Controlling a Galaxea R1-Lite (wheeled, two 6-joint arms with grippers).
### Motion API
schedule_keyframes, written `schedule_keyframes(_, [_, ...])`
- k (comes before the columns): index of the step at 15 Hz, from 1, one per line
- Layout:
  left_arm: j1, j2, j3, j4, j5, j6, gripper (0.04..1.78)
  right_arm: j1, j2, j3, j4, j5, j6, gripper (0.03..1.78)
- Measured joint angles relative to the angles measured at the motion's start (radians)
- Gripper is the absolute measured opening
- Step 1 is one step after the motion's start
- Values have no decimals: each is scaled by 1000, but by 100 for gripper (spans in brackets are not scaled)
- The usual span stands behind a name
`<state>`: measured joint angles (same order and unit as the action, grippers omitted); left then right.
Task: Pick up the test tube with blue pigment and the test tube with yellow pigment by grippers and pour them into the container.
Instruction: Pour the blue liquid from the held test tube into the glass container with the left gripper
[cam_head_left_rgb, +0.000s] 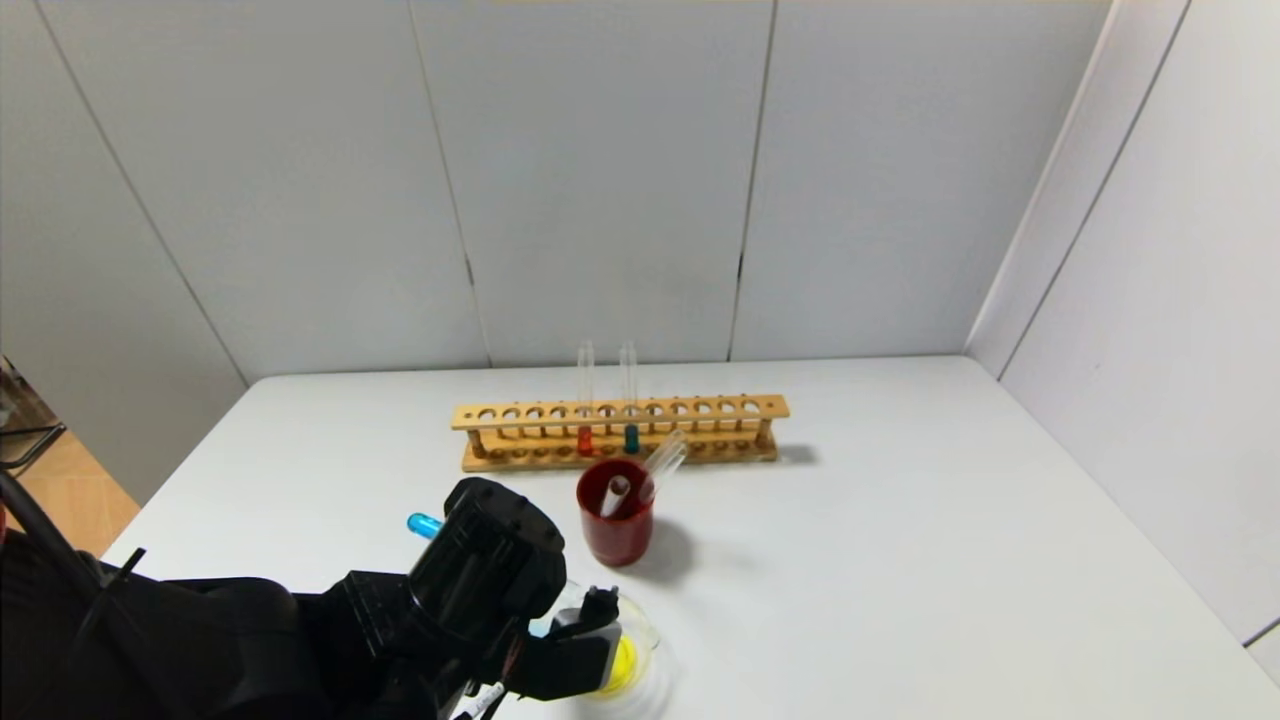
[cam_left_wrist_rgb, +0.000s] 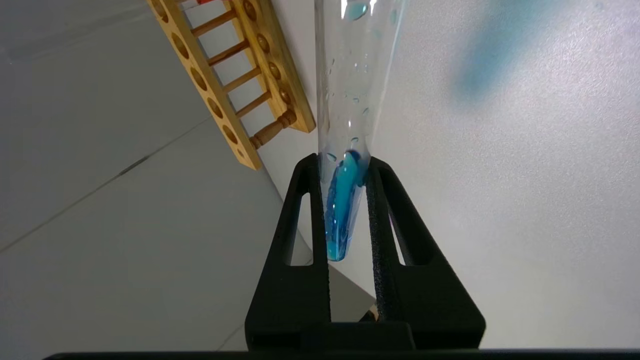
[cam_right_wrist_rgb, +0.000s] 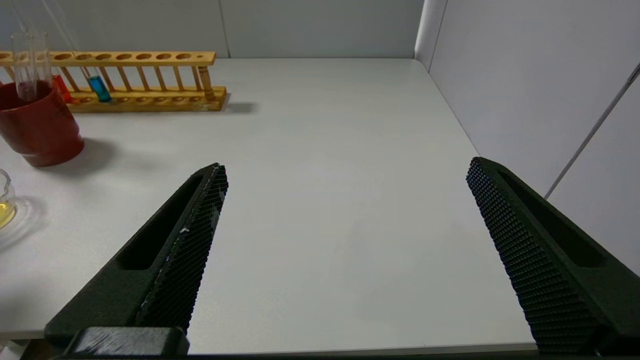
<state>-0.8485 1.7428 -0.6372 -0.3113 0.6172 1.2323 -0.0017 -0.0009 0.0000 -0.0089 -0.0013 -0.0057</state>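
My left gripper is shut on the round-bottomed end of the test tube with blue pigment. The tube lies tilted, and blue liquid with droplets runs along its wall toward the mouth. In the head view its blue tip sticks out beside my black left hand, which hangs over the container, a low clear beaker holding yellow liquid. The tube's mouth is hidden behind the hand. The test tube with yellow pigment is out of view. My right gripper stands open and empty above the table's near right part.
A dark red cup holding empty tubes stands just behind the beaker. Farther back, a wooden rack carries a red-orange tube and a teal-blue tube. White walls close the back and right side.
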Motion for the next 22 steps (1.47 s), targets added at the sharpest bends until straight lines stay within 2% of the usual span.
schedule_keyframes(12, [-41, 73, -26, -1, 16, 35, 30, 0, 0, 0, 0, 0, 0, 174])
schedule_keyframes(22, [-45, 96, -22, 3, 27, 36, 30, 0, 0, 0, 0, 0, 0, 174])
